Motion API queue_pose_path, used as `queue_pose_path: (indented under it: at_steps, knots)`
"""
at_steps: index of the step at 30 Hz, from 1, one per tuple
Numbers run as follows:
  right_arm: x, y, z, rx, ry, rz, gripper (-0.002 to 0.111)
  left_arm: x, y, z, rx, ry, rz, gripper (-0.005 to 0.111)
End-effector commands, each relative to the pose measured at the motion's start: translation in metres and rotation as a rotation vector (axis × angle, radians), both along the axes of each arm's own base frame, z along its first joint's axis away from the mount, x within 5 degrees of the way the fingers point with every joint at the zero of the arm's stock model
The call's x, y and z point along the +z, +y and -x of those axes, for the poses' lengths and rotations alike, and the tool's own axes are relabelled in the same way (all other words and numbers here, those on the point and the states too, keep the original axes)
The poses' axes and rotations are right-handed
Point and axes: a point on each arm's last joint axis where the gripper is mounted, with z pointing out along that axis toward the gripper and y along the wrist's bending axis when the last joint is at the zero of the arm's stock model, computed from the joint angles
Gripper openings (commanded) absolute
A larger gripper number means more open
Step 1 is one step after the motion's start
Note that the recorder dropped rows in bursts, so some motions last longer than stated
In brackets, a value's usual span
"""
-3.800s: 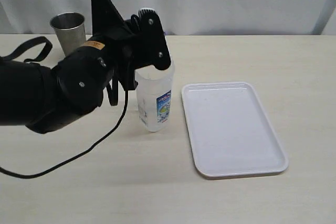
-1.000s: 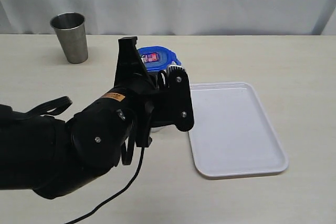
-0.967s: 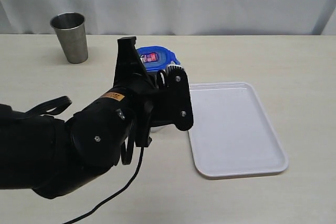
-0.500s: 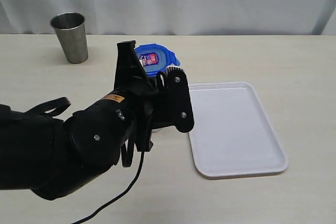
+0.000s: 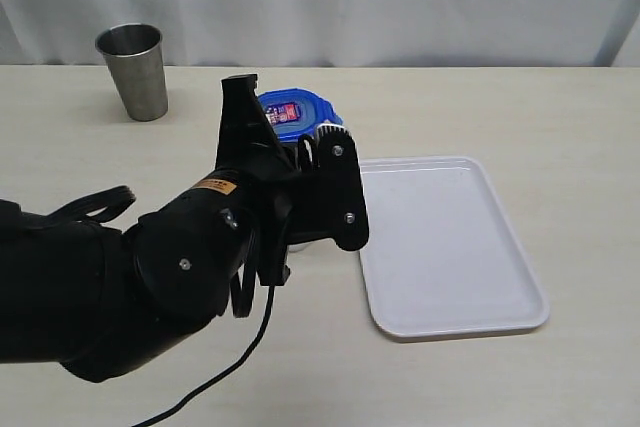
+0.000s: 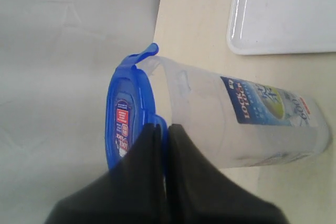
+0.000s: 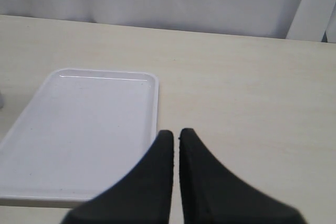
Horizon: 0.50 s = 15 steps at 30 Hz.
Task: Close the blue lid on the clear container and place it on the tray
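the blue lid (image 5: 295, 112) is now sitting on the clear container (image 6: 236, 124)
left fingers (image 6: 142, 182), closed on the lid's edge, are pushing at it, not showing seconds ago; the container is standing on the table just beside the tray (image 5: 450, 247), so placing is remaining; right fingers (image 7: 157, 182) are hovering closed.

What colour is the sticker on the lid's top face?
Red and white sticker on the blue lid; clearest in the left wrist view.

Blue lid (image 5: 293, 110): rounded-square, red-and-white sticker on top, seated on the clear container (image 6: 236, 121), with one flap seen sticking outward. Clear container: tall, translucent, blue-and-white label on its side, stood upright on the table. Tray (image 5: 450, 247): flat, white, rectangular, low-rimmed, laid just beside the container at its 3 o'clock.
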Motion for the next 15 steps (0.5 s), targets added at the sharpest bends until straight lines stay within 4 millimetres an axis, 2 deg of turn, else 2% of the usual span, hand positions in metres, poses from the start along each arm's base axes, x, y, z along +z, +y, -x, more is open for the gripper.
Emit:
queue_pose_path:
  at_steps: [1,15]
  knots:
    - [-0.0005,0.0002,0.0001,0.004,-0.006,0.002,0.004,-0.0013,-0.0013,0.0039,-0.034,0.005,-0.026,0.0]
    - [-0.0005,0.0002,0.0001,0.004,-0.006,0.002,0.004,-0.0019,-0.0011,0.0041,-0.03,0.014,-0.023,0.0]
